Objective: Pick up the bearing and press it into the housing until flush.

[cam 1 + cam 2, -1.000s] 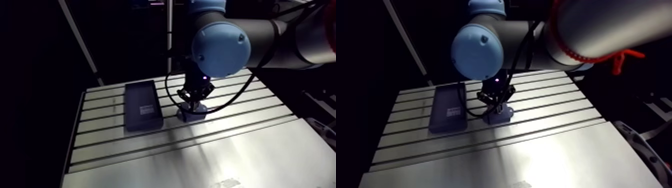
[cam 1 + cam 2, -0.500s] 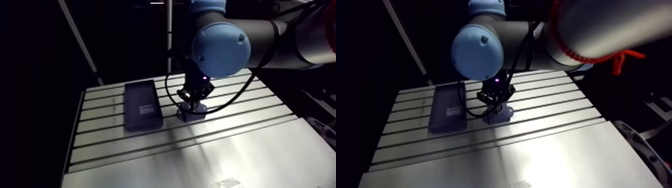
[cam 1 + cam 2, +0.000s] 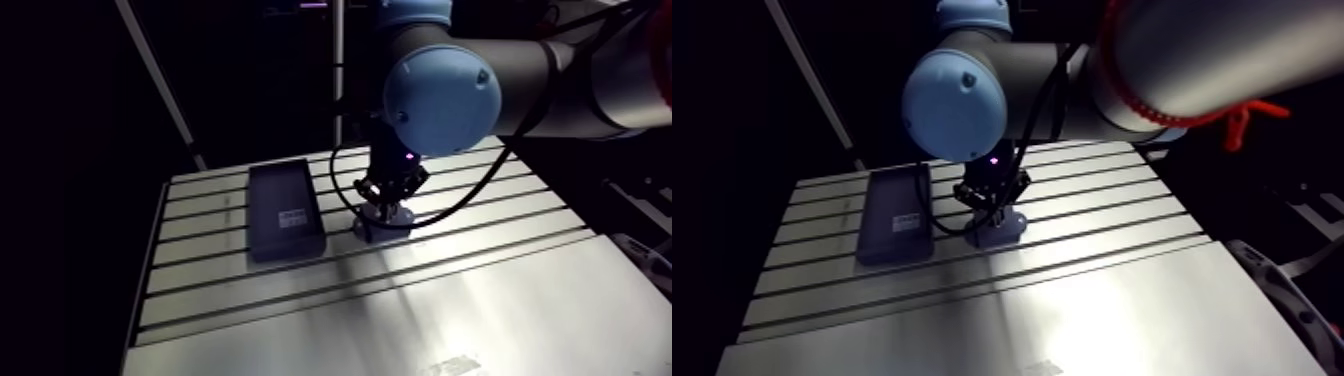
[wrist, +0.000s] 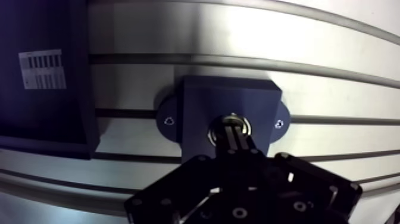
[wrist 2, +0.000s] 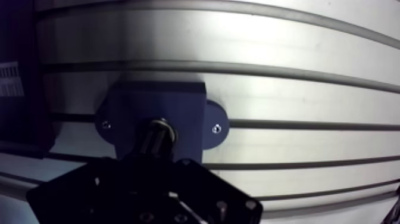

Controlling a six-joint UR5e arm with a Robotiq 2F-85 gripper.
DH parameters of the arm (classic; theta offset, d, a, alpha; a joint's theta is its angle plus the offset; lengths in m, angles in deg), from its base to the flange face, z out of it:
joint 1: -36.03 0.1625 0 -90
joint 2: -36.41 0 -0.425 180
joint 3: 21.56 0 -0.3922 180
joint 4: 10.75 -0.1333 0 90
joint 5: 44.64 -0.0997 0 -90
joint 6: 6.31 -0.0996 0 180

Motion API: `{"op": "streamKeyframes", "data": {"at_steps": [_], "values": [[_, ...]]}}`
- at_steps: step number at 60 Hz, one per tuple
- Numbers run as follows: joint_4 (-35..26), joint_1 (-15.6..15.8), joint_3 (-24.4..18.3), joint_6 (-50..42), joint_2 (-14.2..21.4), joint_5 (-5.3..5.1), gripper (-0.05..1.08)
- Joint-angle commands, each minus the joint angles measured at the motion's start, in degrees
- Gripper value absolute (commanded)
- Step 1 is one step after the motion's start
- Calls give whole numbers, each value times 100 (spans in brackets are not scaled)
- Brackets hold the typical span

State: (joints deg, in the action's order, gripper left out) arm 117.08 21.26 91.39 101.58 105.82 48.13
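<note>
A dark blue housing with two screwed side ears sits on the slotted table, directly under my gripper. The bearing shows as a metal ring seated in the housing's bore. My gripper is shut, its two fingers closed together with the tips resting on the middle of the bearing. The fingers hide most of the ring, so I cannot tell how deep it sits. In the arm view the gripper stands upright over the housing.
A dark rectangular tray with a white label lies beside the housing, close to its ear. Aluminium table slots run past the housing on both sides. The table's near half is bare metal.
</note>
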Motion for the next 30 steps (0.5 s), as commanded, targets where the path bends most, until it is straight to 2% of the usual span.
{"op": "streamKeyframes", "data": {"at_steps": [1,30], "values": [[1,0,5,0,-11,0,97],[-24,-17,-64,-9,65,-17,97]]}}
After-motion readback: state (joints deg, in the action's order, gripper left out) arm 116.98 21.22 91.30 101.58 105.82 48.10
